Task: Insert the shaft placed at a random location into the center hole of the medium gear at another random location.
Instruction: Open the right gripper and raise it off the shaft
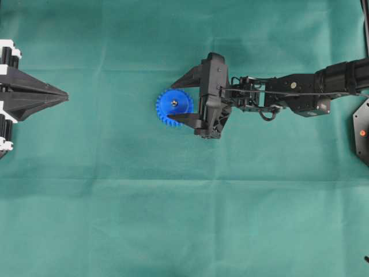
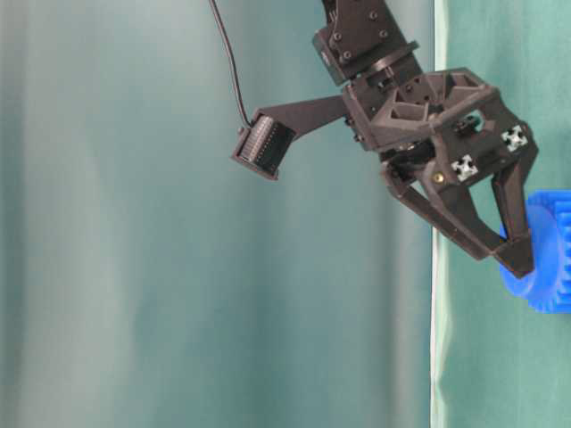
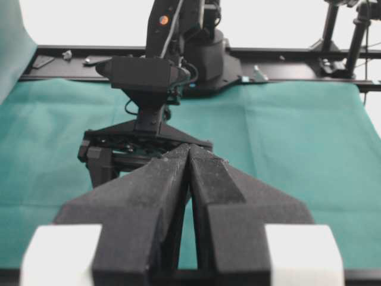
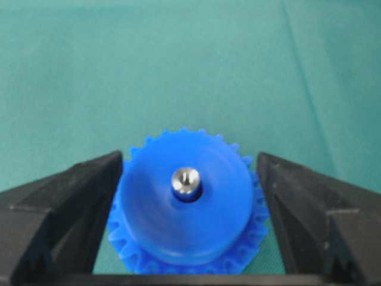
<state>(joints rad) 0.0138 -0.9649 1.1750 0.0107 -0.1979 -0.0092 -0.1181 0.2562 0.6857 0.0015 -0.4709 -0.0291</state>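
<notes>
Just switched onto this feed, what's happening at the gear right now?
The small metal pin is already standing in the centre hole of the blue gear, which lies flat on the green cloth. The right gripper is open, its fingers on either side of the gear, not holding the pin. Whether they touch the gear's rim is hard to tell. The left gripper sits shut at the left edge of the overhead view, well away from the gear and holding nothing.
</notes>
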